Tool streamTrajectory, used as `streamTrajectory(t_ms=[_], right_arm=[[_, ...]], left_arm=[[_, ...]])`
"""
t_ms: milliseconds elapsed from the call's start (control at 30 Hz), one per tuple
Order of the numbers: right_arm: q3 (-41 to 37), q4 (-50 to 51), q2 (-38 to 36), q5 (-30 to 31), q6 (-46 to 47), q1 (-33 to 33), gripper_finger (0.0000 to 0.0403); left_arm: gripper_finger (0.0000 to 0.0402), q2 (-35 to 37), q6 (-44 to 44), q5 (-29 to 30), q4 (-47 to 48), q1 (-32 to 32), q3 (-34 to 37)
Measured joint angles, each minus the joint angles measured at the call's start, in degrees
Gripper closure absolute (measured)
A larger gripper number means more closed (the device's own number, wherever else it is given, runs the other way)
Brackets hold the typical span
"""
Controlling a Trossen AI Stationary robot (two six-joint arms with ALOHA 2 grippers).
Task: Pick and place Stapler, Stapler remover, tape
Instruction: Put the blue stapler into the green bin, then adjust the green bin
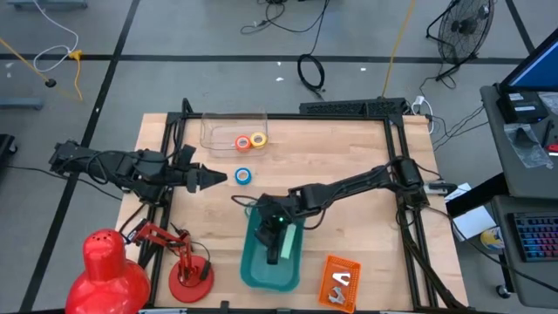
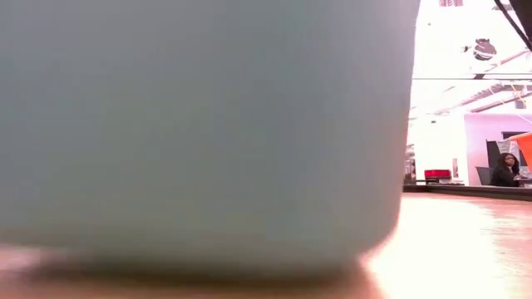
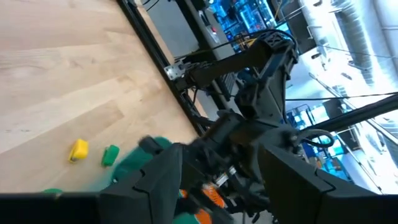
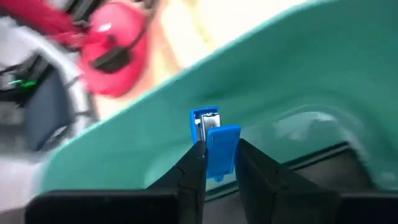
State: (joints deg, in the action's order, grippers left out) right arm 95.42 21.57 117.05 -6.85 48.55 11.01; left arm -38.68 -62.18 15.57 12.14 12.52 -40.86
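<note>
The right gripper (image 4: 216, 163), clamped on a small blue stapler (image 4: 214, 142), hangs directly over the teal bin (image 1: 261, 270), so release means straight down. The left gripper (image 1: 212, 178), half open, points at the blue tape (image 1: 243, 176) just beside it.

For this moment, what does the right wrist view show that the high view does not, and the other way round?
Only the right wrist view: the right gripper shut on a small blue stapler, fingers on either side of it.

Only the high view: the whole table, a clear container holding an orange tape roll and a yellow tape roll, a blue tape roll loose on the wood, the open left gripper beside it, and an orange tray.

Both: the teal bin under the right gripper, and the red lamp.
</note>
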Motion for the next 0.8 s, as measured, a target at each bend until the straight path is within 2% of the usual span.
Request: streamTrajectory(t_ms=[67, 200, 467, 633, 733, 800], right_arm=[[-0.01, 2.46, 0.04, 1.36, -0.29, -0.75, 0.0339], [-0.02, 4.18, 0.11, 0.17, -2.23, -1.46, 0.0323], [-0.04, 3.1, -0.68, -0.71, -5.99, -1.18, 0.0286], [-0.06, 2.86, -3.94, -0.08, -7.19, -1.16, 0.0279], [-0.09, 5.56, -8.1, 6.13, -8.57, -1.55, 0.0287], [-0.07, 8.95, -11.34, 14.4, -9.41, -1.91, 0.0301]], left_arm=[[0.0188, 0.0, -0.11, -0.07, -0.04, 0.01, 0.0], [0.0188, 0.02, -0.94, -0.55, -0.04, 0.01, 0.0], [0.0188, 0.13, -1.13, -1.81, -0.31, 0.03, -0.02], [0.0188, 0.11, -0.65, -1.83, -0.31, 0.03, -0.02], [0.0188, 0.11, -0.21, -2.05, -0.3, 0.03, -0.02], [0.0188, 0.11, -0.01, -2.08, -0.3, 0.03, -0.02]])
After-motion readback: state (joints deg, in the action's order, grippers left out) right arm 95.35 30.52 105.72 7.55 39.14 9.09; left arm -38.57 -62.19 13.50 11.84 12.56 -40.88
